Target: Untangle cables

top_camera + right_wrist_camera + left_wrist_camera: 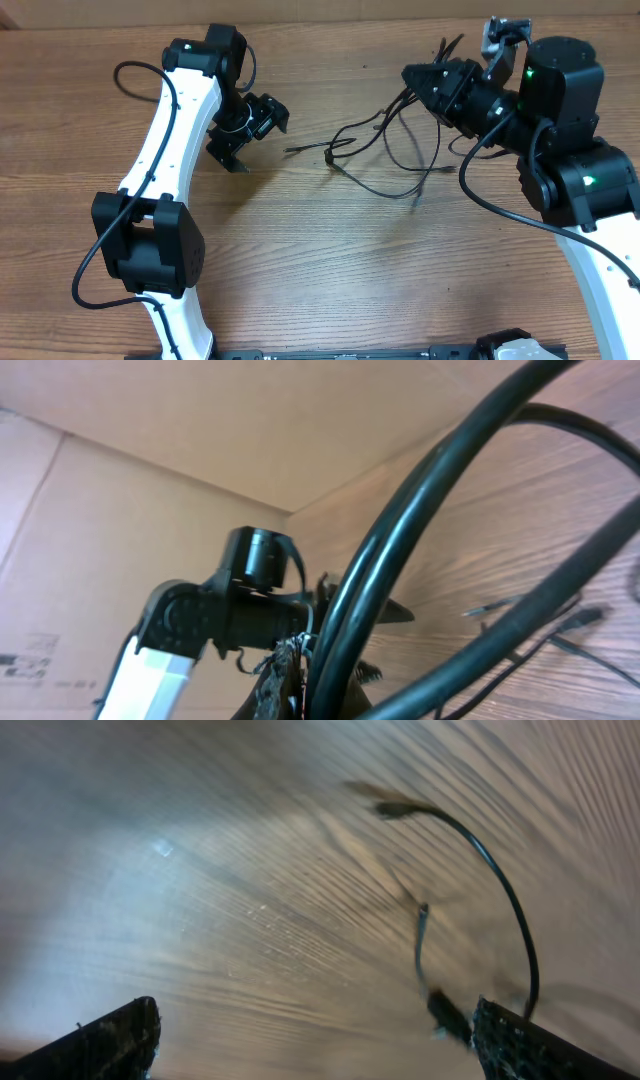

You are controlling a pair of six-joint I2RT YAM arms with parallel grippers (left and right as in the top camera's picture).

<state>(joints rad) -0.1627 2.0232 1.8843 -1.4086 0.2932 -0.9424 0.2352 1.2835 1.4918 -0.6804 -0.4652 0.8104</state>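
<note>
Between the two claws, the cables (388,128) lie as a loose black tangle on the wooden table (330,260). The right gripper (412,76) has its jaws together, clamped on one end of the bunch. Several strands run out from its tip and down to the wood, and a few short ends stick up behind it. Seen from the right wrist, the cords (380,540) arc up close past the camera.

The left gripper (252,138) stands with its jaws wide apart and nothing between them, well above the table. The nearest plug ends lie a little way in front of it, apart from its fingers (110,1040). From the left wrist, one cord (505,890) curves ahead and to the right of the open jaws.
</note>
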